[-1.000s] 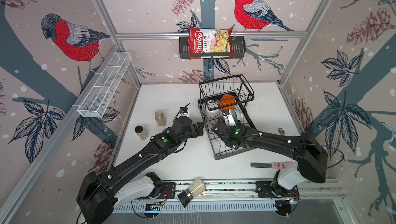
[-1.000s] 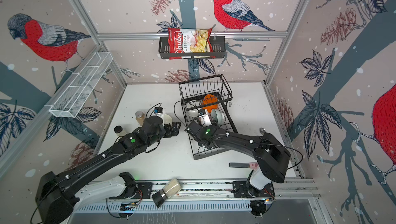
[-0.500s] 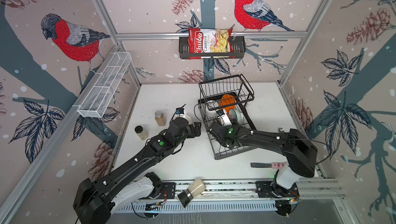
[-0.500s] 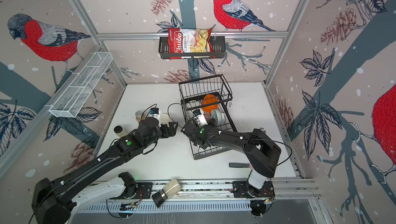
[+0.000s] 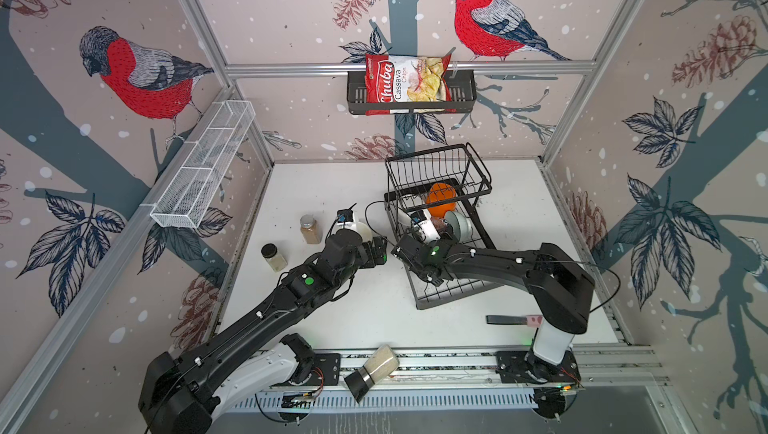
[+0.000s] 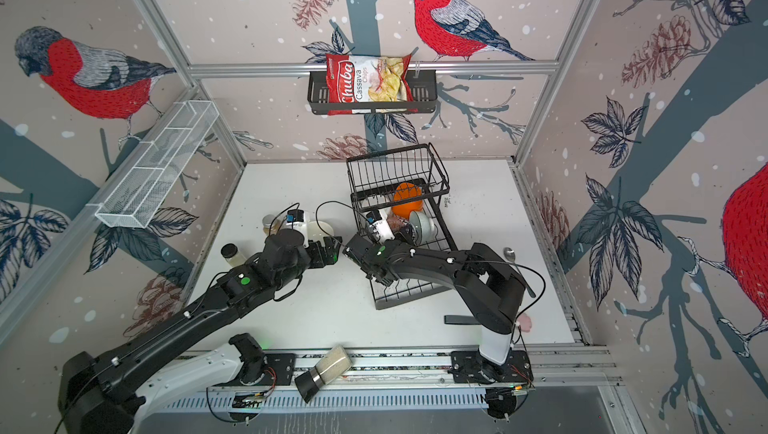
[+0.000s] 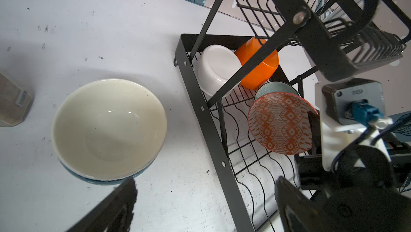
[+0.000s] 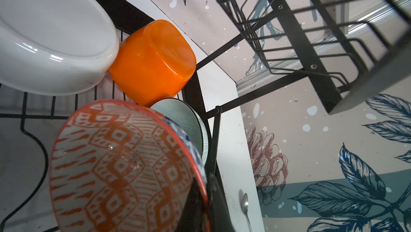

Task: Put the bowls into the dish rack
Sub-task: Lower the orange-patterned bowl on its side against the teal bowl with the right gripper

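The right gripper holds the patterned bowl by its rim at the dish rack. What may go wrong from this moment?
1. The right gripper pinches only the rim of the orange-patterned bowl, which is tilted; it may slip, or knock the teal bowl just behind it.
2. The open left gripper hangs close to the right arm beside the dish rack; reaching for the cream bowl, it might bump the arm or the rack.

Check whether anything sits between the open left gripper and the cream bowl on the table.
Nothing visible does. In the left wrist view only bare table lies between the open left gripper and the cream bowl.
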